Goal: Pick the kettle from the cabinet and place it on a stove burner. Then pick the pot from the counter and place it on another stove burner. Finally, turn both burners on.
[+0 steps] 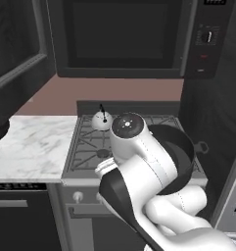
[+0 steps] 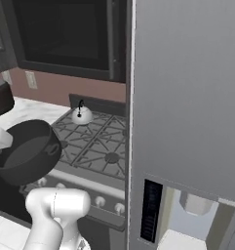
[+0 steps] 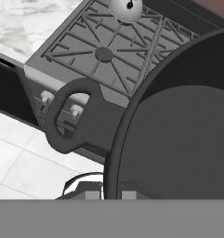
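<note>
Left base view: unreadable microwave [image 1: 124,37] markings.

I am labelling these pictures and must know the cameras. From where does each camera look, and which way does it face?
Left base view: behind the arm's left, facing forward-down at the stove; white arm lower right, kettle at rear.
Right base view: behind its right, facing the stove past a grey refrigerator; arm lower left, lifted pot.
Hand view: on the hand, looking along the pot rim.
All three views share kettle and pot.
</note>
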You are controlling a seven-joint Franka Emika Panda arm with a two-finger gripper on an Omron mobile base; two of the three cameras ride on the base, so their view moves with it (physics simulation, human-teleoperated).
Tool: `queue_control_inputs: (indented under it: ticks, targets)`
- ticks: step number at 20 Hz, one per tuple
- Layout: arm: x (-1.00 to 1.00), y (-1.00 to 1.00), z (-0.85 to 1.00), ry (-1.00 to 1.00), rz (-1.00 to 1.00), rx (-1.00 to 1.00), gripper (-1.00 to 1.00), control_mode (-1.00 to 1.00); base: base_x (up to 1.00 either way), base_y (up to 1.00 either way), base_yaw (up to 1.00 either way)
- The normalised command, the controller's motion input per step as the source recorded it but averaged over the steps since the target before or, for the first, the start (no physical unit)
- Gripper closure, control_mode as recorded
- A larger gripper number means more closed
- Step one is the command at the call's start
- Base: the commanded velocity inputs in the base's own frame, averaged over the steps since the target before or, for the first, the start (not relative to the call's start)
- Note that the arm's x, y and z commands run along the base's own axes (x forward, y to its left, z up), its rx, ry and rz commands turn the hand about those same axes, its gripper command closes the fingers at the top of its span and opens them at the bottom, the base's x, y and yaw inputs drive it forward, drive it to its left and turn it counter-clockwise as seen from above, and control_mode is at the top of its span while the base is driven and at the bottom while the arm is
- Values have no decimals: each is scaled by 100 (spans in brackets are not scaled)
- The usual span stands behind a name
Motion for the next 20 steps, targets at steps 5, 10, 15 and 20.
queue_control_inputs:
  ticks: [5,10,15,20]
  targets:
    - [0,0,0,0,0,0,100,100,10,-30,4]
    - [0,0,0,0,0,0,100,100,23,-18,9]
    - [0,0,0,0,0,0,100,100,28,-3,6]
    - [6,0,0,0,0,0,100,-100,14,0,0]
